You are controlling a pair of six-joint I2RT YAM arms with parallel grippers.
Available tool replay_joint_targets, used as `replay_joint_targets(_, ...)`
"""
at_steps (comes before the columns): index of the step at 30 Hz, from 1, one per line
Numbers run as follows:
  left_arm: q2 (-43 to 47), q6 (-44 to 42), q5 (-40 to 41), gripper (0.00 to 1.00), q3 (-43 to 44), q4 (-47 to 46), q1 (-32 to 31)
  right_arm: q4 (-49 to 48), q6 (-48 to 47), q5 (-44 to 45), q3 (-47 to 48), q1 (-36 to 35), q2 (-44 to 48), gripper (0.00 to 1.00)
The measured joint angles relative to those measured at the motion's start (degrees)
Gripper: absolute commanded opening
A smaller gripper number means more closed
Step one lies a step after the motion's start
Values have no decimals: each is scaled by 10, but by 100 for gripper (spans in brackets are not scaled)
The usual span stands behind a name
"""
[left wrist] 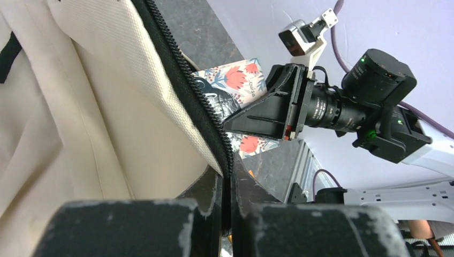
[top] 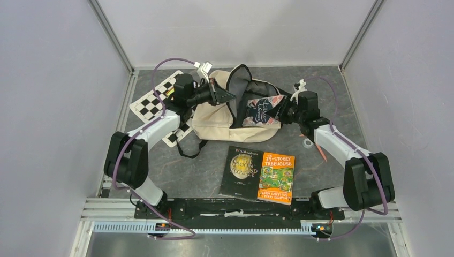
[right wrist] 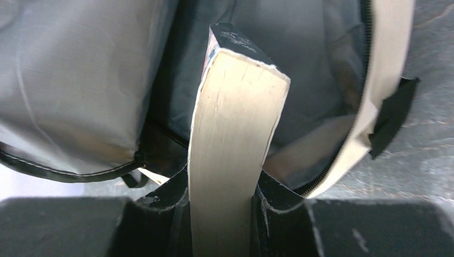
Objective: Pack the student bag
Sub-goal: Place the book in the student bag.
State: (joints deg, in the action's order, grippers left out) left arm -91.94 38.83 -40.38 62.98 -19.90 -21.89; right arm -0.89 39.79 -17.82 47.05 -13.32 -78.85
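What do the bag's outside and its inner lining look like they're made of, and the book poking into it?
The student bag: cream woven canvas, judging by its coarse matte weave. Its lining: smooth grey fabric, faintly shiny, probably synthetic. The book: paper, shown by rough cream page edges; its floral cover looks like printed card.

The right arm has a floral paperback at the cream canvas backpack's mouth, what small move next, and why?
Probably ease the right gripper forward to slide the floral paperback deeper into the cream canvas backpack: the left gripper pinches the zipper edge open, and the book sits only partway inside.
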Motion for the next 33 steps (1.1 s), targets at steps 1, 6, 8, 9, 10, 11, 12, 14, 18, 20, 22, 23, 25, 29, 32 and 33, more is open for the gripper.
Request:
replay_joint_targets(1, -2, 5, -3, 2, 0, -7, 0, -8, 9, -6, 0, 0, -2, 0)
replay_joint_targets(6, -3, 21, -9, 2, -2, -30, 0, -72, 65, -24, 0, 0, -12, 0)
replay_joint_targets(8, -3, 21, -11, 2, -3, -35, 0, -96, 83, -30, 2, -1, -23, 0)
replay_joint_targets(9, -3, 23, -13, 2, -4, -37, 0, -108, 91, -32, 5, -1, -33, 0)
replay_joint_targets(10, -3, 24, -15, 2, -5, -40, 0, -120, 99, -33, 8, -1, -43, 0)
replay_joint_targets(11, -3, 25, -18, 2, -6, -42, 0, -129, 107, -33, 10, -1, -55, 0)
replay_joint_targets(12, -3, 26, -19, 2, -6, -43, 0, -138, 115, -34, 11, -1, -66, 0)
replay_joint_targets(14, -4, 28, -21, 2, -6, -47, 0, -151, 128, -33, 11, -2, -87, 0)
replay_joint_targets(18, -6, 36, -35, 2, -6, -66, 1, -169, 151, -29, 11, -9, -125, 0)
replay_joint_targets(20, -8, 41, -43, 2, -6, -78, 1, -185, 164, -31, 12, -14, -142, 0)
replay_joint_targets(22, -12, 47, -52, 2, -6, -89, 1, -203, 181, -34, 14, -20, -156, 0)
replay_joint_targets(23, -13, 50, -54, 2, -6, -91, 1, -209, 187, -35, 16, -23, -161, 0)
replay_joint_targets(25, -16, 56, -60, 2, -6, -95, 1, -216, 197, -38, 30, -31, -173, 0)
replay_joint_targets(29, -21, 64, -70, 2, -6, -108, 1, -247, 221, -42, 54, -44, -185, 0)
replay_joint_targets(32, -22, 69, -77, 2, -6, -111, 1, -267, 235, -42, 63, -51, -200, 0)
replay_joint_targets(33, -22, 70, -78, 2, -6, -112, 1, -273, 236, -42, 72, -54, -214, 0)
